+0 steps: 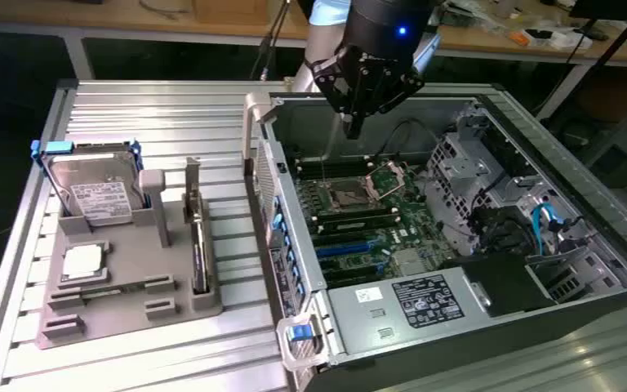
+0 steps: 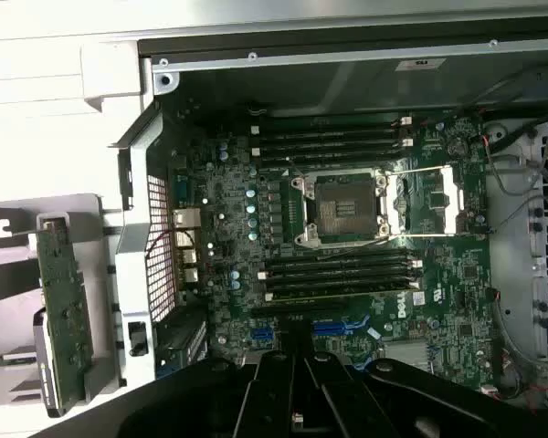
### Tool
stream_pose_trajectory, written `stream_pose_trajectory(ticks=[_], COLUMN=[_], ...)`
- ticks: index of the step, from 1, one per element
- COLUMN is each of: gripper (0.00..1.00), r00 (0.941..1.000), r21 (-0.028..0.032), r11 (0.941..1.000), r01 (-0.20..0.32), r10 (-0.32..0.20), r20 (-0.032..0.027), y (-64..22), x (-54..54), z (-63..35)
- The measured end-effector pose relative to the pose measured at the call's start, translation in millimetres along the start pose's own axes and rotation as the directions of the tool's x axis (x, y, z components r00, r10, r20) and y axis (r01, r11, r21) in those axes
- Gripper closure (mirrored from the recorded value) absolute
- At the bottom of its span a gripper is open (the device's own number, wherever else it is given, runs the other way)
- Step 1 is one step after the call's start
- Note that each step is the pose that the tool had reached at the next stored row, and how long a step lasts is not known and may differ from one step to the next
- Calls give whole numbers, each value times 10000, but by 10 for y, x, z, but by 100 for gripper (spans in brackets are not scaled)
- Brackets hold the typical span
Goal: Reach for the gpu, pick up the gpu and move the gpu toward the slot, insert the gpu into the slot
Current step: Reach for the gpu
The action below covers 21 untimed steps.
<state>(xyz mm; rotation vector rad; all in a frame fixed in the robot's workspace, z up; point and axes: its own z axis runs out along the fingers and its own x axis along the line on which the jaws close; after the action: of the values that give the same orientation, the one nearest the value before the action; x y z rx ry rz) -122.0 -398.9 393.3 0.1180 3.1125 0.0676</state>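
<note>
1. The claw (image 1: 354, 122) hangs above the open computer case (image 1: 275, 204). Its fingers are pressed together and nothing is between them.
2. Directly below the claw lies the motherboard (image 1: 374, 224), with the open processor socket (image 2: 342, 205) and long memory slots on both sides of it.
3. A little further along the board are the blue slots (image 2: 340, 327). Which one is the slot for the card, I cannot tell.
4. The gpu (image 1: 197, 261) is outside the case. It stands on its edge in the grey holder (image 1: 128, 306) on the metal table (image 1: 150, 106), well apart from the claw, and the case wall is between them.
5. In the same holder are the hard drive (image 1: 101, 196) with a white label and, near it, the small square processor chip (image 1: 82, 261).
6. In my judgement the task is at its very beginning. The card is not yet reached, so the reaching, the picking up, the moving and the inserting are all left to do.
</note>
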Motion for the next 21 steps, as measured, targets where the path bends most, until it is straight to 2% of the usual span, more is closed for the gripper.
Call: stream_pose_trajectory(ticks=[12, 18, 21], gripper=[89, 89, 89], r00=[10000, 10000, 10000], r21=[-2, 0, 0], r11=[10000, 10000, 10000], r01=[-2, 1, 0], r10=[2, -1, 0], r20=[1, 0, 0], y=[-1, -7, -15], x=[10, 96, 196], z=[1, -3, -5])
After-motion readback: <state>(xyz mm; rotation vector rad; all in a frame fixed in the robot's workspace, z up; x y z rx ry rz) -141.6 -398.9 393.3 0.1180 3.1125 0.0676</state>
